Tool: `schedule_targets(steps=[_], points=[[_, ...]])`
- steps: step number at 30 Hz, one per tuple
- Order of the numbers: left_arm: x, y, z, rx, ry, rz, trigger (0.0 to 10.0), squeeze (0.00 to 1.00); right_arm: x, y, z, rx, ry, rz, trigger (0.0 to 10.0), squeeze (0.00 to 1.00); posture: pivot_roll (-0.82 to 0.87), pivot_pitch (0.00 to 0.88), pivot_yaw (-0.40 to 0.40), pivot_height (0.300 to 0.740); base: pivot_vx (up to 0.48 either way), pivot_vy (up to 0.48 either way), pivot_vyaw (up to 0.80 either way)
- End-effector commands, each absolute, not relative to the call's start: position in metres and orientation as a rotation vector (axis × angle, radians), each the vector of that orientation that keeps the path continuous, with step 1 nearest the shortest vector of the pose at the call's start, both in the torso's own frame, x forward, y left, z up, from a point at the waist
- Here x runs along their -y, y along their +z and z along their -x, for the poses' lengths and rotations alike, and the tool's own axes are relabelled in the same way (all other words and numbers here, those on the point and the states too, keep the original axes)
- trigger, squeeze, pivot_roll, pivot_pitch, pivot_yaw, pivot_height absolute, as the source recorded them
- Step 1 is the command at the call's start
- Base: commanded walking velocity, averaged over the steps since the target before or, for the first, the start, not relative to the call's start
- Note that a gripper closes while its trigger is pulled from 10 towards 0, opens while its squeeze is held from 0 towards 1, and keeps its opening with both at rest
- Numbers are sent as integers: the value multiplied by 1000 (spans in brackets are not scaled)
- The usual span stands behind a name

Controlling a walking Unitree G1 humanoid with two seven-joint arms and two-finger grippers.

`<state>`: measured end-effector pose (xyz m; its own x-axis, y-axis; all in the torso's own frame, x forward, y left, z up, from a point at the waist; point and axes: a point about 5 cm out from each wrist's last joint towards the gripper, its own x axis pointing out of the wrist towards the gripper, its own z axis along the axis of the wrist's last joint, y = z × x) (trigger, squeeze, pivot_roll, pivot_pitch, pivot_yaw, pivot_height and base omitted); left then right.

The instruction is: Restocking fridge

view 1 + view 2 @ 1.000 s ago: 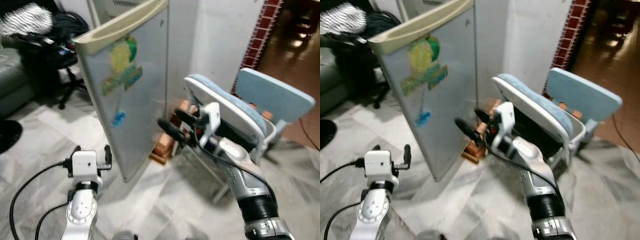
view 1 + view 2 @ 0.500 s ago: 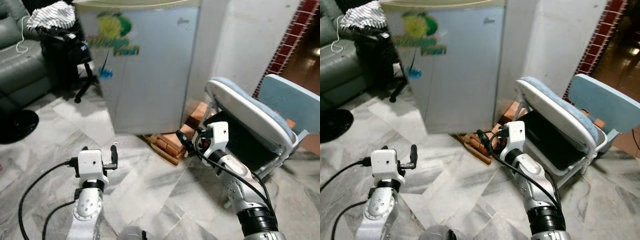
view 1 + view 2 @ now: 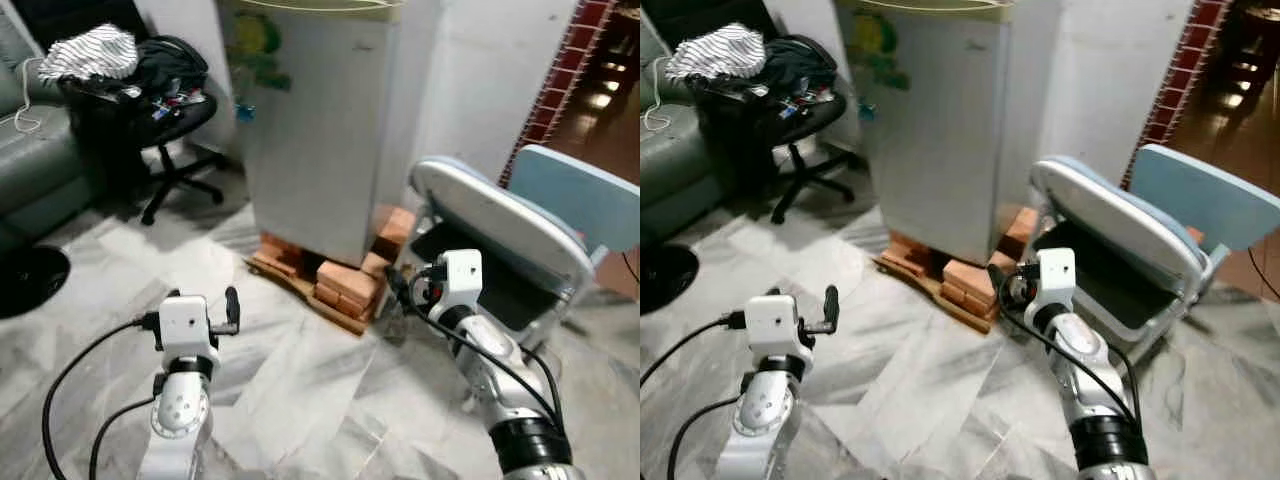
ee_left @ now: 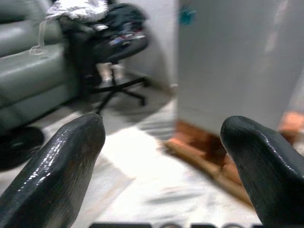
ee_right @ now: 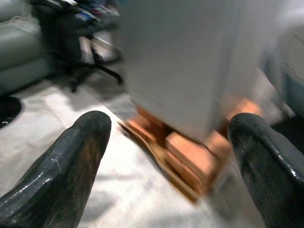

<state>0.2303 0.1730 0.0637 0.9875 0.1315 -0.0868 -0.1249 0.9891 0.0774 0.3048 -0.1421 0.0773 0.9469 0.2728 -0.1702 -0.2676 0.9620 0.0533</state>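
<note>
— What is the fridge like, and where does it stand?

— The fridge point(image 3: 325, 120) is a small grey box with a smooth, flat metal door and a cream top edge. A yellow and green sticker point(image 3: 255, 45) is on its door. It stands closed on red bricks point(image 3: 340, 285) and a wooden board, against the white wall, in front of the robot.

— And the floor?

— The floor point(image 3: 300, 400) is glossy marble tile, white with grey veins.

— What is beside the fridge?

— To its right leans a folding chair point(image 3: 505, 235) with a pale blue padded seat. To its left is a black office chair point(image 3: 165, 120) heaped with clothes, then a grey leather sofa point(image 3: 35, 170).

— The grippers?

— The left gripper point(image 4: 164, 156) has its rounded black fingers wide apart and holds nothing. The right gripper point(image 5: 168, 161) is the same, spread wide and empty, low near the bricks.
</note>
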Motion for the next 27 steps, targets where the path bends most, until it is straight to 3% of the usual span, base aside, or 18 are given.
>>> schedule_targets(steps=[1, 13, 18, 27], points=[[-166, 65, -233, -81, 100, -59, 10000, 0, 153, 78, -306, -156, 233, 8, 10000, 0, 1, 13, 38, 740, 0, 480, 0], [-164, 66, -247, -94, 50, -77, 10000, 0, 157, 82, -300, -103, 193, 61, 10000, 0, -72, 15, 87, 740, 0, 480, 0], [-150, 63, -251, -106, 3, -58, 10000, 0, 164, 81, -293, -66, 151, 61, 10000, 0, -100, 20, 109, 740, 0, 480, 0], [-156, 61, -251, -108, 64, -52, 10000, 0, 157, 82, -305, -78, 198, 93, 10000, 0, -33, 19, 19, 740, 0, 480, 0]])
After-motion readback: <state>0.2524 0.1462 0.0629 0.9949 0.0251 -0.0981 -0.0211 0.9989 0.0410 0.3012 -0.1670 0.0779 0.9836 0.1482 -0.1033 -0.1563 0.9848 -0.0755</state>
